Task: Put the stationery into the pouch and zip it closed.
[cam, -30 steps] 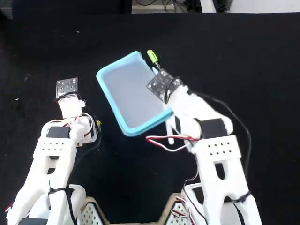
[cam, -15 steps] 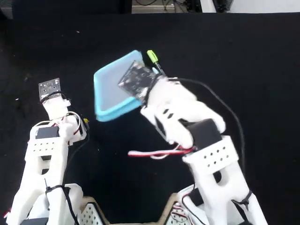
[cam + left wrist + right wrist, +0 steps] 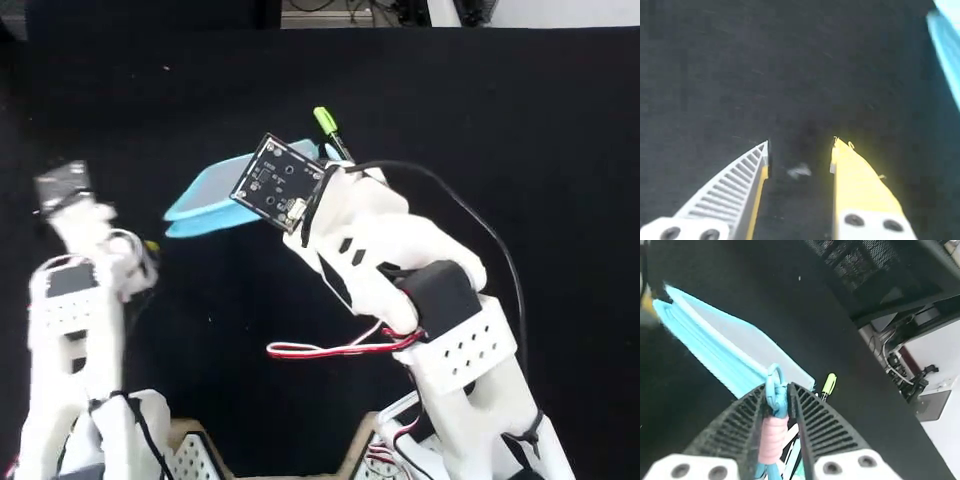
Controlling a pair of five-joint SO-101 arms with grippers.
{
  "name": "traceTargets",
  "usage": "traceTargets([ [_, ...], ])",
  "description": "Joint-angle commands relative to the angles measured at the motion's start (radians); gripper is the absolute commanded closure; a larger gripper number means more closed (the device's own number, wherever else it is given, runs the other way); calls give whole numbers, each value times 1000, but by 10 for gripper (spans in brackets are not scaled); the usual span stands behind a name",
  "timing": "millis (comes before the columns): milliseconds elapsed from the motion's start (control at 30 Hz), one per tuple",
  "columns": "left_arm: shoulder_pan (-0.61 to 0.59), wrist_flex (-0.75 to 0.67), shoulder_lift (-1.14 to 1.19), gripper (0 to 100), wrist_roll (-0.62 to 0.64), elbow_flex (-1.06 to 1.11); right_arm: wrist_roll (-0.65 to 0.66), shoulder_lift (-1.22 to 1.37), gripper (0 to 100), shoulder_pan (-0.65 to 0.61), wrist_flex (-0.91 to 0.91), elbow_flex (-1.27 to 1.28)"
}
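Pouch (image 3: 205,195): light blue and tilted, seen nearly edge-on from the high view. We judge it at least partly lifted off the tabletop (image 3: 500,120).

Zip pull (image 3: 774,382): a blue ring at the pouch end nearest the right arm. The right hand (image 3: 782,395) is clamped on the zip pull, w/ a pink tab (image 3: 771,437) between its fingers. We cannot tell how far the zip is run.

Green marker (image 3: 325,122): lies on the tabletop just beside that same end of the pouch, on the side away from the arms. It is outside the pouch as far as we can see, but its dark tip is too close to the pouch edge to be sure.

Left hand (image 3: 800,155): jaws apart and holding nothing, over bare tabletop well apart from the pouch, whose corner shows at the edge of the left wrist view.

Status (our judgement): loading is not complete, since several items are outside. Pouch contents are not visible. Left to do: insert the marker and the other items beside it, then close the zip.
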Motion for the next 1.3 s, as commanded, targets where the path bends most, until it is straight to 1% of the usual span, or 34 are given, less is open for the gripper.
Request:
traceTargets([
  [0, -33, 69, -135, 794, 0, -133, -5, -27, 988, -11, 20, -54],
  [167, 35, 83, -244, 794, -14, -197, -3, -30, 988, -11, 37, -27],
  [333, 216, 180, -288, 794, -198, -182, -3, -30, 988, -11, 28, -18],
  [400, 266, 198, -290, 794, -239, -150, -5, -30, 988, -11, 28, -27],
  [467, 280, 195, -299, 794, -253, -111, -8, -30, 988, -11, 28, -47],
  [567, 278, 209, -301, 794, -253, -96, -9, -30, 988, -11, 23, -87],
  [667, 303, 288, -301, 794, -253, -128, -57, -28, 988, -14, -40, -91],
  [767, 355, 362, -301, 794, -252, -188, -132, -22, 988, -15, -109, -90],
  [900, 447, 419, -301, 795, -247, -240, -173, -22, 988, -17, -169, -91],
  [1000, 496, 420, -301, 796, -247, -237, -187, -22, 988, -55, -189, -91],
  [1133, 496, 420, -302, 797, -245, -246, -184, -28, 988, -149, -187, -94],
  [1267, 498, 442, -302, 795, -155, -245, -184, -30, 988, -183, -175, -94],
])
